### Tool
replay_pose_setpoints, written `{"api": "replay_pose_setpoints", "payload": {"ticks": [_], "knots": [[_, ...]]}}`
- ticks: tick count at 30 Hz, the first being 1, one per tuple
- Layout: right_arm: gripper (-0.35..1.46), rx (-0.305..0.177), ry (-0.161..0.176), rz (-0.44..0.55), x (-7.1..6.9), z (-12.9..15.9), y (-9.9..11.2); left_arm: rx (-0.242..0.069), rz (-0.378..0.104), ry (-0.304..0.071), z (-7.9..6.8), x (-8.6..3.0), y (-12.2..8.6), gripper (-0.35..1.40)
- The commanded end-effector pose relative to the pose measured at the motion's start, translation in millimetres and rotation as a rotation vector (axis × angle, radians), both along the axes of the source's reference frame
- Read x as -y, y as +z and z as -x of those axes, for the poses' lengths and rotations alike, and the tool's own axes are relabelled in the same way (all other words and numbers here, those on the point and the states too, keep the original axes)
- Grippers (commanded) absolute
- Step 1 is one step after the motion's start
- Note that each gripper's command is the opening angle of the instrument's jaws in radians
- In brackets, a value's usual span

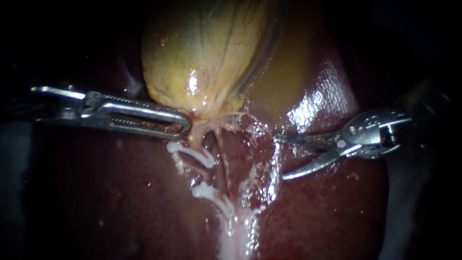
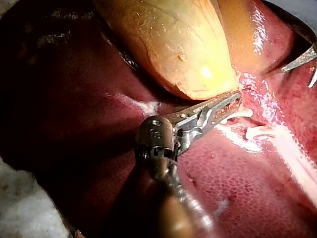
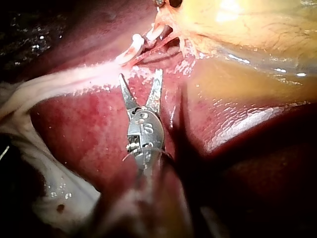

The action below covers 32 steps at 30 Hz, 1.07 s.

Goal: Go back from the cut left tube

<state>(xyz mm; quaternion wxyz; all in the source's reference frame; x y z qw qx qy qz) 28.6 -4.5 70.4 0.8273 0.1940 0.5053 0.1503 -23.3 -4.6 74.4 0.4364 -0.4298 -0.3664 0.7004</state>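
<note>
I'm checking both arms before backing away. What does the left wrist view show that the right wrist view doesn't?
Only the left wrist view plainly shows my left instrument, jaws shut on the gallbladder at its narrow end. Only the right wrist view shows my right instrument from wrist to tips, jaws open, holding nothing. Both show the gallbladder, the liver and the white clips; the left wrist view catches just the right instrument's tips.
</note>
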Motion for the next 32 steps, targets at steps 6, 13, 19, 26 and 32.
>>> {"api": "replay_pose_setpoints", "payload": {"ticks": [6, 13, 19, 26, 32], "knots": [[1.44, -0.005, -0.012, 0.025, -0.2, 0.2, 0.0, -0.007, 0.012, -0.006, 1.0, 0.5, 1.9, -0.35], [1.44, -0.007, -0.012, 0.03, -0.4, 0.3, 0.0, -0.013, 0.017, 0.018, 2.8, 1.0, 4.1, -0.35], [1.44, -0.008, -0.009, 0.03, -0.4, 0.4, -0.1, -0.013, 0.011, 0.024, 3.7, 1.2, 5.0, -0.35], [1.44, -0.011, -0.009, 0.034, -0.6, 0.6, -0.2, -0.014, 0.01, 0.027, 3.8, 1.2, 5.1, -0.35], [1.44, -0.013, -0.007, 0.034, -0.5, 0.6, -0.3, -0.013, 0.01, 0.028, 3.7, 1.2, 5.0, -0.35]]}}
